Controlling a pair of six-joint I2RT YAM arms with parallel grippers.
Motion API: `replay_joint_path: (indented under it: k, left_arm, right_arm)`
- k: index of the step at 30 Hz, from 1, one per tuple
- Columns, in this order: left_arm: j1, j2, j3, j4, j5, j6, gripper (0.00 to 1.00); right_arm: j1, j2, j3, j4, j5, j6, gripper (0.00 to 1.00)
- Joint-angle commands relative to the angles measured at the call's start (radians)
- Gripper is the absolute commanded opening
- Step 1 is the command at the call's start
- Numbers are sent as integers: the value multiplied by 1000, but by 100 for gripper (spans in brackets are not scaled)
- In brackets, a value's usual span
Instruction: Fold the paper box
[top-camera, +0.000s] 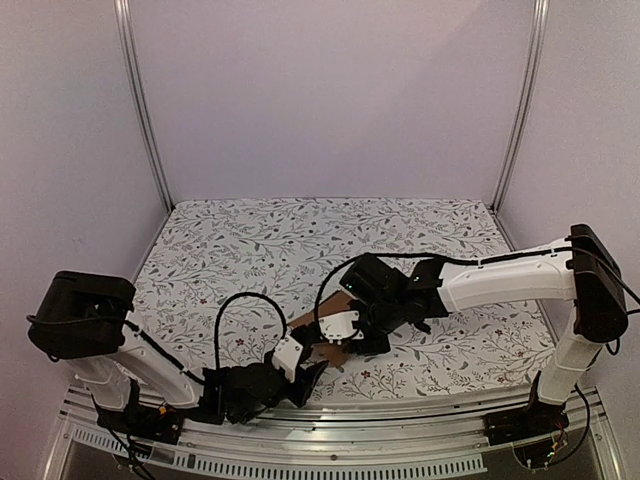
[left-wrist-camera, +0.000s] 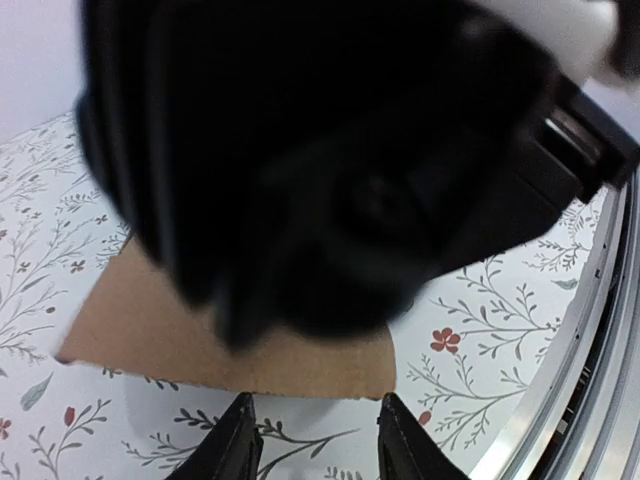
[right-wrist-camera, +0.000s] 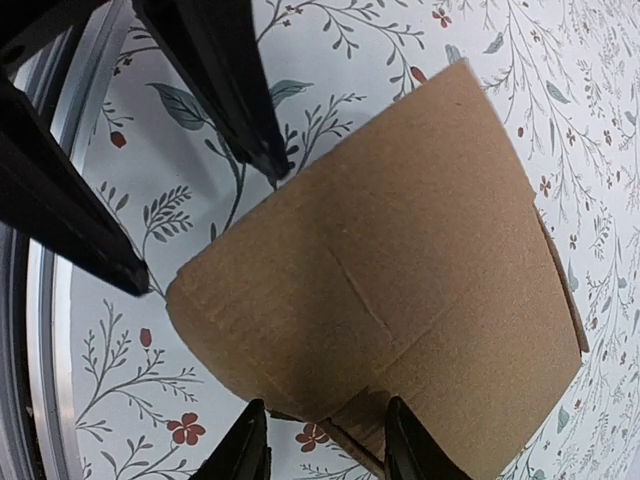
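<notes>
From above, both arms reach in to one spot low in the middle of the frame, near the front edge of the flower-patterned counter (top-camera: 300, 240). The left gripper (top-camera: 305, 378) comes up from the lower left and the right gripper (top-camera: 350, 335) comes in from the right, and they all but hide the paper box (top-camera: 308, 324), leaving only brown slivers between them. This view gives the layout but nothing of the folds or the jaws. The left wrist view is mostly filled by a dark blur in its upper half, probably the right gripper's housing. Below it a flat brown panel lies on the counter. At the bottom edge the left gripper stands partly open with nothing between its fingers, the panel's near edge just beyond them. Only the right wrist view shows the box's shape: a broad panel across the centre, creased, with a flap bent at the right and a doubled layer at the bottom. The right gripper is also partly open. That lower edge reaches in between its tips with patterned counter showing beside it, so I see no clamp. The left gripper's fingers (right-wrist-camera: 225, 90) cross the upper left. I judge the folding begun but far from a closed cube, with walls and flaps left to raise.
</notes>
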Motion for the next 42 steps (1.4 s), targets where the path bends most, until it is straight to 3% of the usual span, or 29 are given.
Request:
replay_joint_path:
  k: [1, 6, 10, 12, 14, 18, 26, 34, 42]
  left_arm:
    - [-26, -127, -97, -13, 17, 33, 41]
    - [-26, -384, -149, -350, -38, -2, 42]
    - [-11, -542, -231, -371, -154, 3, 46]
    - [15, -589, -259, -388, -192, -2, 57]
    - [63, -622, -274, -420, -161, -11, 65]
    - [190, -644, -276, -449, 51, 68, 67]
    - [351, -456, -205, -389, 351, 224, 63]
    - [351, -135, -85, -162, 324, 293, 61]
    - [351, 3, -3, -16, 302, 344, 54]
  right_arm:
    - [-22, -1, -28, 51, -16, 49, 38]
    - [-22, -5, -30, 60, -18, 46, 38]
    - [-21, -3, -30, 57, -23, 26, 41]
    - [-22, -7, -29, 36, -25, -4, 43]
    - [-21, -19, -24, 11, -21, -51, 46]
    - [-20, -35, 1, -34, -4, -118, 49]
    - [39, -21, 13, -7, 86, -198, 53]
    - [57, -2, 29, 34, 136, -188, 52]
    - [61, 19, 15, 70, 128, -181, 52]
